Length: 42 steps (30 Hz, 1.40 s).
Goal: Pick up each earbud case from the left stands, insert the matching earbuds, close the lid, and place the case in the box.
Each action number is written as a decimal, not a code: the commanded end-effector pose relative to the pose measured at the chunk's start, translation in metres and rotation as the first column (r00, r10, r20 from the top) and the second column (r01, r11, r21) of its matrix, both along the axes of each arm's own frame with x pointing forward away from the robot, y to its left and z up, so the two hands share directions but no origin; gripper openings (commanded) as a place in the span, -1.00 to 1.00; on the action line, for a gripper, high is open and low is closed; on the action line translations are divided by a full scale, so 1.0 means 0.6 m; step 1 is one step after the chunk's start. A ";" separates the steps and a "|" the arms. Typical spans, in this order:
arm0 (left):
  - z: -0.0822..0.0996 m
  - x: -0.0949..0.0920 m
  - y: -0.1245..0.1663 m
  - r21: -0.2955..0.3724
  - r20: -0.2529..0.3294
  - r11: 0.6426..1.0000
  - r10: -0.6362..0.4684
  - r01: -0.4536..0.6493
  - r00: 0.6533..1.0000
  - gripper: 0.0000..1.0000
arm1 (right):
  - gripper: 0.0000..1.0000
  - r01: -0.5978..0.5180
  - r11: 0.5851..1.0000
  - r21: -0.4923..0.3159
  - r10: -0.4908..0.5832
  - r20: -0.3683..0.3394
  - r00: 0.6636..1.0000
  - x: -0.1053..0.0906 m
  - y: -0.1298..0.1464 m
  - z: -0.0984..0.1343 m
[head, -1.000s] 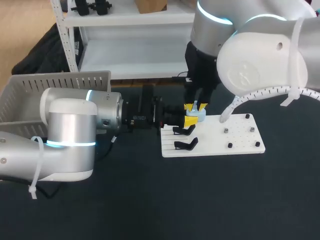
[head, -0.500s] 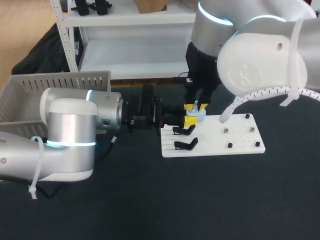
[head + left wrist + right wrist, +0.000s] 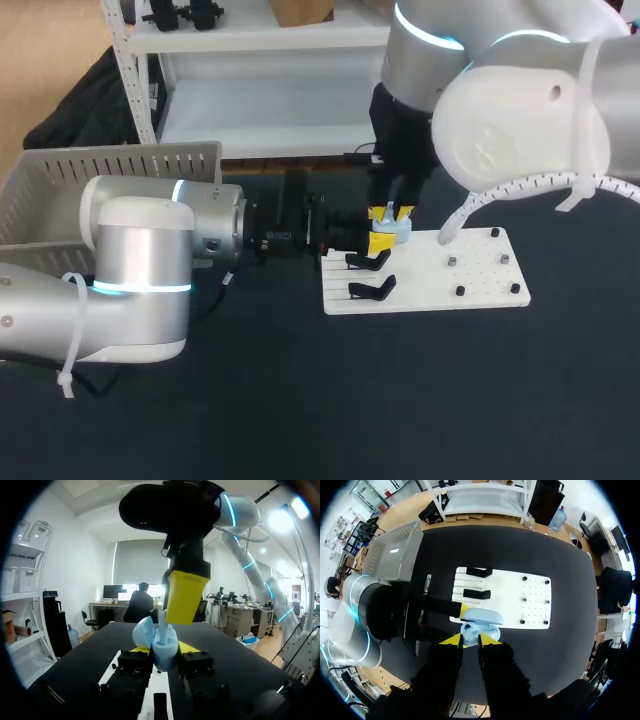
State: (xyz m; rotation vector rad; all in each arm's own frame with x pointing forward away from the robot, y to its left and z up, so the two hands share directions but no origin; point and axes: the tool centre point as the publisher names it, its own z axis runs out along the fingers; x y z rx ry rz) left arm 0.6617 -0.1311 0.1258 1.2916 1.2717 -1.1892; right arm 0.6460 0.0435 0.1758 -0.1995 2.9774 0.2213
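— Box (image 3: pixel 110 165) at the far left: anything in it yet?
— I can't see inside from here. The left arm (image 3: pixel 140 280) lies level in front of it, reaching toward the middle.
— And the left gripper (image 3: pixel 164 649)?
— Closed a moderate width on the pale blue case (image 3: pixel 165 656), one yellow tip on each flank. The case is held upright just above the near-left corner of the white board (image 3: pixel 470 270), its lid (image 3: pixel 143 632) swung open to one side.
— How will that case handle?
— I'd judge it light, hard and smooth, so it could slip. The flat flanks below the hinge are the place to grip, which leaves the lid free.
— The right gripper (image 3: pixel 391 212)?
— It hangs straight above the case, jaws nearly together on a small earbud (image 3: pixel 161 636) whose lower end sits at the case's mouth.
— And the board?
— Two black stands (image 3: pixel 370 275) on the board, both bare, then a few small pegs (image 3: pixel 452 261).
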 end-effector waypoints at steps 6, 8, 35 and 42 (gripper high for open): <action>0.000 -0.003 -0.001 0.000 0.002 1.000 0.006 -0.006 1.000 -1.00 | -1.00 -0.004 1.000 -0.007 0.004 -0.005 1.000 0.007 0.006 -0.002; 0.000 -0.003 -0.001 0.000 0.002 1.000 0.006 -0.006 1.000 -1.00 | -1.00 -0.005 1.000 -0.008 0.005 -0.006 1.000 0.009 0.007 -0.003; 0.000 -0.003 -0.001 0.000 0.002 1.000 0.006 -0.006 1.000 -1.00 | 0.58 0.003 1.000 -0.011 -0.003 0.003 1.000 0.007 0.005 0.006; 0.000 -0.003 -0.001 0.000 0.002 1.000 0.006 -0.006 1.000 -1.00 | 0.70 0.077 0.997 0.001 -0.077 0.071 0.995 0.022 -0.009 0.031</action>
